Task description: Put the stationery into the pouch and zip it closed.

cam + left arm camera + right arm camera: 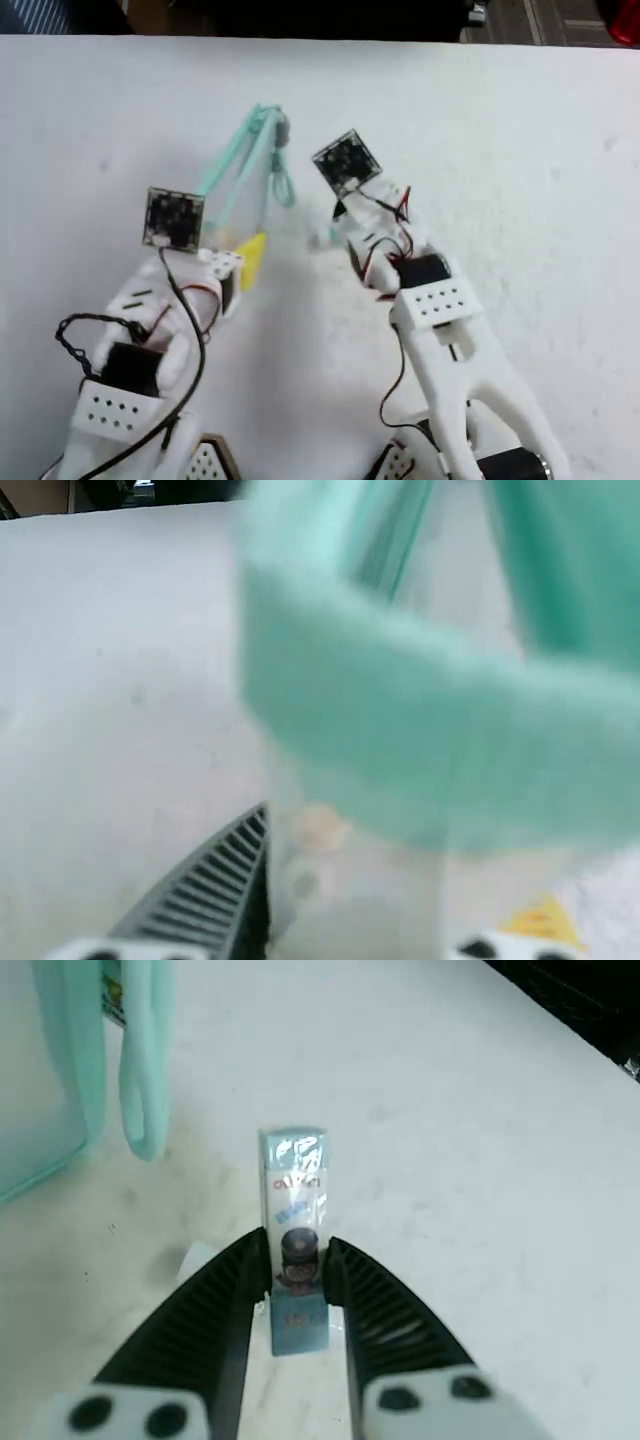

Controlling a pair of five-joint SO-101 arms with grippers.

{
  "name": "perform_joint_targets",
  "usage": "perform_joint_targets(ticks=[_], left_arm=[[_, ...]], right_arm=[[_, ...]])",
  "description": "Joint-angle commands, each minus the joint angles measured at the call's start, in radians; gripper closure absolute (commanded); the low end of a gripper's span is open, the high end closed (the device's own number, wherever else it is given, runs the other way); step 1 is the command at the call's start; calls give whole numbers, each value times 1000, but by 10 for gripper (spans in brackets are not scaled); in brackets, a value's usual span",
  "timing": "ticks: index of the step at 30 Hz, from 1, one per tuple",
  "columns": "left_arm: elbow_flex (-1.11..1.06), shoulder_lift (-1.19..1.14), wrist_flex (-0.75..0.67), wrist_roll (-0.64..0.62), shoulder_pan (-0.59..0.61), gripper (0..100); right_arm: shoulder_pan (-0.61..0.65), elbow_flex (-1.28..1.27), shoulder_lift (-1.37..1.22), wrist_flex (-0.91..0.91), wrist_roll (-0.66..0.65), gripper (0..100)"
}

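A clear pouch (243, 175) with mint green trim lies at the table's middle, its strap loop (284, 185) hanging off one side. In the left wrist view the pouch's green edge (430, 730) sits very close, its clear wall pressed against my left gripper's dark finger (215, 880). My left gripper (232, 268) looks shut on the pouch's near end. To the right of the pouch, my right gripper (296, 1245) is shut on a small light blue eraser (293, 1175) that is held up off the table. The pouch (55, 1070) stands a short way beyond it.
Something yellow (250, 255) shows at the pouch's near end, by my left gripper. A small white scrap (197, 1258) lies beside the right fingers. The white table (520, 150) spreads wide to the right and left. A dark edge runs along the back.
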State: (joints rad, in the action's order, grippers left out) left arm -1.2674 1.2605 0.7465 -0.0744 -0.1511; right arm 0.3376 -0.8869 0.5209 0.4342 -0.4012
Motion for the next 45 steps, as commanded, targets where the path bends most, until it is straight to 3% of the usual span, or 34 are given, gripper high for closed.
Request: perform_joint_targets(ticks=[1,8,18,23,26,30,40,45], left_arm=[[5,8,-17,31,-48,751],[6,8,18,34,-96,697],[2,8,28,94,-162,699],[2,8,38,100,-162,696],[2,8,63,175,-203,695],[2,8,74,183,-225,695],[5,8,68,181,-217,699],[5,8,52,112,-173,699]], right_arm=[[-16,9,53,-18,40,981],[-16,9,176,62,104,981],[7,-11,423,102,204,981],[162,110,559,202,167,981],[274,187,581,239,121,981],[343,239,581,254,120,981],[341,270,591,254,120,981],[257,258,591,257,121,981]])
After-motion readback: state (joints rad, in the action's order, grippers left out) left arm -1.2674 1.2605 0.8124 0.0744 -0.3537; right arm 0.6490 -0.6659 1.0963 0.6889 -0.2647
